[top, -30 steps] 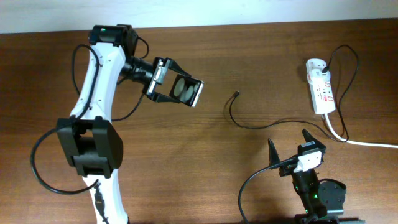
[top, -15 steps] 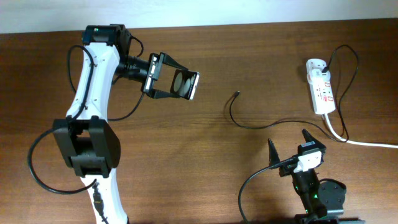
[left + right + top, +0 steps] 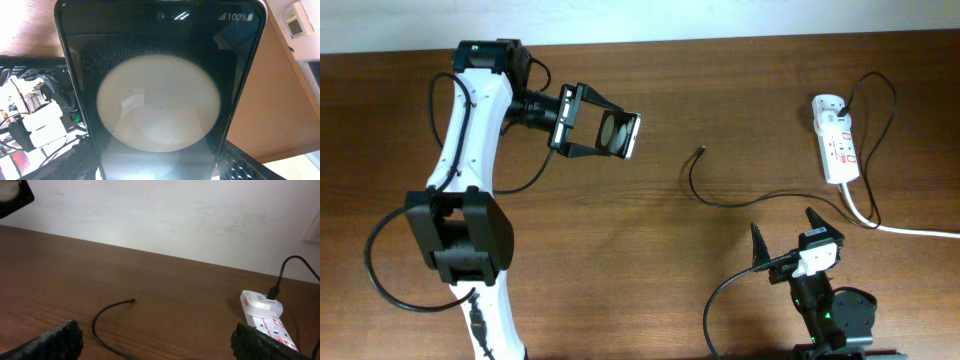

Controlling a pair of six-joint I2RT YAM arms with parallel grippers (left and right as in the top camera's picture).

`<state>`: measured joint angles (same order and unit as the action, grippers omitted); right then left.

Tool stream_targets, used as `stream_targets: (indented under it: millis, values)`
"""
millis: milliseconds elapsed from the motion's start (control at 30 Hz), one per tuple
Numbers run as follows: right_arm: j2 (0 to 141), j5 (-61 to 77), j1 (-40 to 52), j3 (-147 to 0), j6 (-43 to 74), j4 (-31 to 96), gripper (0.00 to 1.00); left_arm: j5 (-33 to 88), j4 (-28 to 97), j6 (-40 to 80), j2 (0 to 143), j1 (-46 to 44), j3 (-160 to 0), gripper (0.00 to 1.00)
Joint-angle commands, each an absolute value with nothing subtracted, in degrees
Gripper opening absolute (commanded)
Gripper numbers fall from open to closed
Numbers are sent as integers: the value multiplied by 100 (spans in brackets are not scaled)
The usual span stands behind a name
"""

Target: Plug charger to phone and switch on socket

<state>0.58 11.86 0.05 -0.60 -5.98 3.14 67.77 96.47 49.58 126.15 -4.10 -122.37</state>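
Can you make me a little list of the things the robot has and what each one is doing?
phone: black, not plugged in
left gripper: jaws shut on the phone
right gripper: jaws open, holding nothing
charger: thin black cable, tip lying loose between phone and socket
socket: white strip on the right, black plug in it

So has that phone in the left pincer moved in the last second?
Yes. The phone, in the left pincer, shifted slightly toward the table's far edge: it was level with the charger tip, now it sits higher in the overhead view.
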Motion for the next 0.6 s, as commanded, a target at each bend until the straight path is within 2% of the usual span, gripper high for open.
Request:
stream_targets:
  millis: [0, 567]
  values:
    - [21, 1221, 43, -32, -556, 346, 99, 7074, 9673, 5030, 12663, -384, -12381, 0]
    - [21, 1350, 43, -58, -552, 370, 99, 7074, 9675, 5030, 12663, -384, -12379, 0]
